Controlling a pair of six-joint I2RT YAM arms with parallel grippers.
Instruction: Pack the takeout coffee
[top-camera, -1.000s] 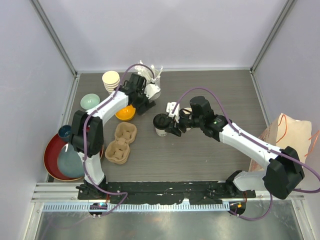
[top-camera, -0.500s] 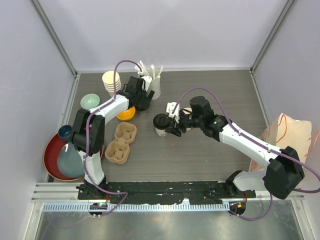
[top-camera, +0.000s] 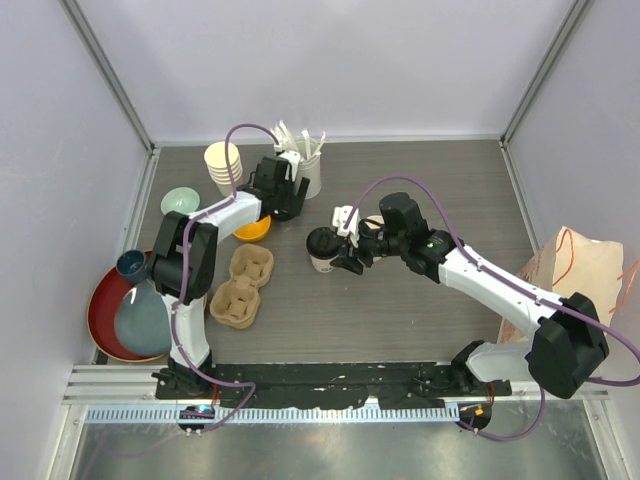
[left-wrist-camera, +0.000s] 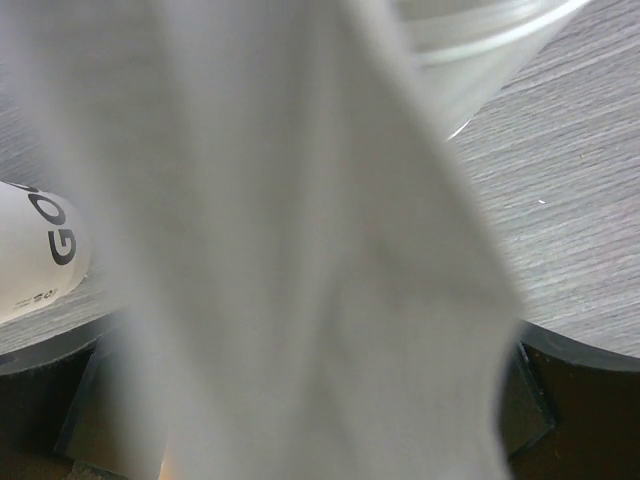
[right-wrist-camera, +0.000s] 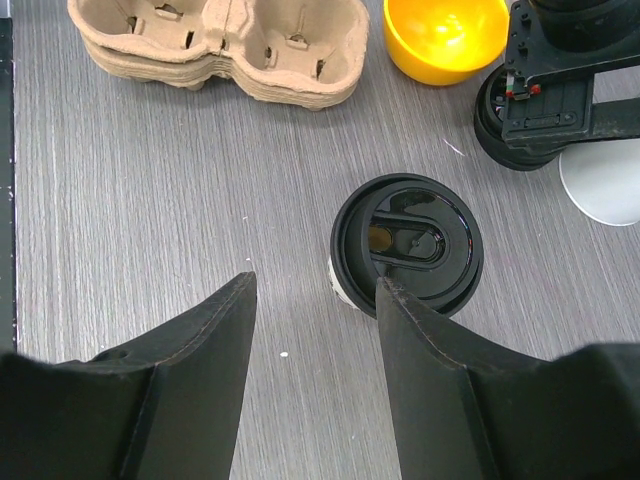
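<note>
One takeout coffee (top-camera: 321, 247), a small white paper cup under a black lid (right-wrist-camera: 407, 243), stands upright mid-table. My right gripper (right-wrist-camera: 315, 285) is open just short of it; the right fingertip (right-wrist-camera: 395, 300) overlaps the cup's near rim and nothing is between the fingers. In the top view my right gripper (top-camera: 340, 253) is at the cup's right side. My left gripper (top-camera: 287, 193) is at the back against a white holder of utensils (top-camera: 307, 168). A blurred white surface (left-wrist-camera: 300, 260) fills the left wrist view and hides its fingers.
Stacked cardboard cup carriers (top-camera: 243, 285) lie left of the coffee, also in the right wrist view (right-wrist-camera: 220, 45). A yellow bowl (top-camera: 250, 229), a stack of cream cups (top-camera: 222, 160), a green bowl (top-camera: 179, 203), a red plate with blue bowls (top-camera: 100, 320) and a paper bag (top-camera: 578, 268) are around.
The white holder of utensils went from tilted against my left gripper to standing upright at the back. The left arm's elbow shifted. The right arm and the coffee have stayed still.
</note>
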